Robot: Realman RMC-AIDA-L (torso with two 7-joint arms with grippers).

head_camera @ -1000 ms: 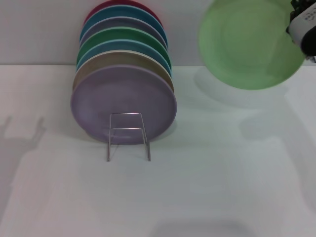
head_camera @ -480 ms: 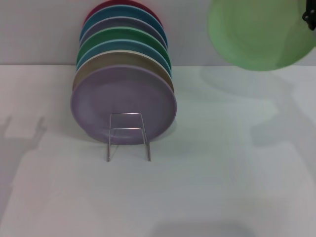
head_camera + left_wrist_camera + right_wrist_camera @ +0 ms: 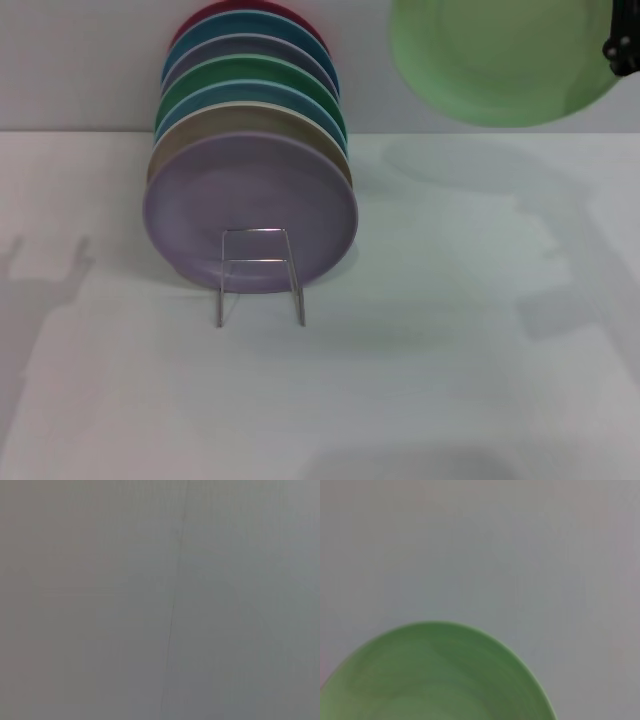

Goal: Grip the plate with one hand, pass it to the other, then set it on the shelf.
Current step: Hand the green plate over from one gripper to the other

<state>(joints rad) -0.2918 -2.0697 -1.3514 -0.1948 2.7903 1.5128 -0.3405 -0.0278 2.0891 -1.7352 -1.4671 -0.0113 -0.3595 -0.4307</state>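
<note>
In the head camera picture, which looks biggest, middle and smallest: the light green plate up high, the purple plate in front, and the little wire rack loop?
1. Light green plate, though cut off, and nearness may inflate it.
2. Lilac plate, nearly alike.
3. Wire rack loop, clearly smallest.

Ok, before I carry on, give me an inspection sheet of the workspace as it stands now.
Surface: white table, bare in front of the rack.
Job's things: light green plate held up in the air at the upper right, above the table; wire rack standing left of centre.
Clutter: seven plates stacked upright in the rack, lilac plate at the front, darker green plate mid-row.
Grippers: right gripper just visible at the plate's right edge, fingers hidden; left gripper not in view, its camera shows only a plain grey surface.
Cables: nothing seen.
Surroundings: plain pale wall behind the table.
</note>
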